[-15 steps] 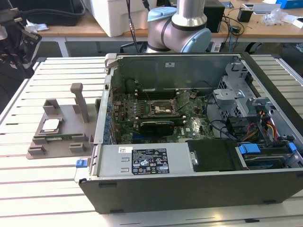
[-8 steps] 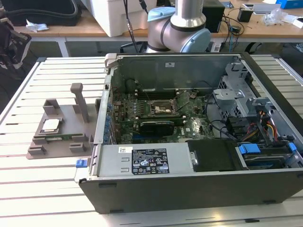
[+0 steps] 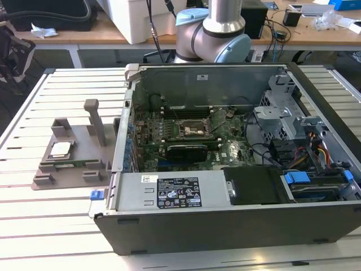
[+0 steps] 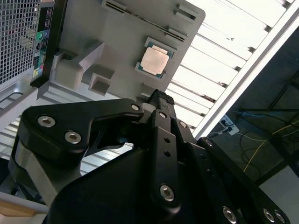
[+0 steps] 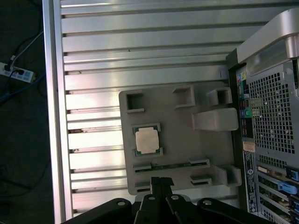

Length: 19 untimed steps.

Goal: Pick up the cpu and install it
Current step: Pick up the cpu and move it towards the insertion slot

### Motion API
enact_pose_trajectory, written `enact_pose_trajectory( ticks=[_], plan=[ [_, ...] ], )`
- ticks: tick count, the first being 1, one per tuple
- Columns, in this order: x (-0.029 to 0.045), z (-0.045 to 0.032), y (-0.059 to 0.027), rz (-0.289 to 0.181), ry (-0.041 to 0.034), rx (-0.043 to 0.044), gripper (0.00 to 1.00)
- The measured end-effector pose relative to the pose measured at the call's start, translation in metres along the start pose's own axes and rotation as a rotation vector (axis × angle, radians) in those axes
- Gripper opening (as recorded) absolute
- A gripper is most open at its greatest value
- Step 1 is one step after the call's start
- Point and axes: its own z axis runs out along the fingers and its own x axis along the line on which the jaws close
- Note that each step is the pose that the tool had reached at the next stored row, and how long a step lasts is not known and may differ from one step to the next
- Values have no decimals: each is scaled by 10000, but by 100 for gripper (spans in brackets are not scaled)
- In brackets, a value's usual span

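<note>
**Exterior view: small flat square silver-topped cpu (image 3: 60, 149) not yet picked**

Cpu lies flat in a framed pocket of the grey plastic parts fixture (image 3: 79, 141). The fixture sits on the slatted metal table (image 3: 56, 226), just beside the open black desktop pc case (image 3: 225, 231), on the exterior view's left.

In the first wrist view the black two-finger gripper (image 5: 161, 179) hangs over the fixture's edge, near the cpu but apart from it. Fingers are pressed together w/ nothing held.

Step in hand, imo: approach for the pick. To do it well:
- open wider than the chip
- ctr over it, square to its edges
- descend straight
- grip by the thin rim only, light force; the underside is prob delicate & the pocket frame leaves little room
</note>
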Motion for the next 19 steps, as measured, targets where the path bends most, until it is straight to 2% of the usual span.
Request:
enact_pose_trajectory(
  ticks=[3, 11, 12, 13, 14, 19],
  plan=[
    [1, 0, 0, 0, 0, 0, 11],
    [2, 0, 0, 0, 0, 0, 60],
    [2, 0, 0, 0, -1, 1, 60],
    [2, 0, 0, -62, -22, 320, 60],
    [2, 1, -1, -86, -26, 380, 60],
    [5, 124, -6, -86, -23, 381, 60]
  ],
)
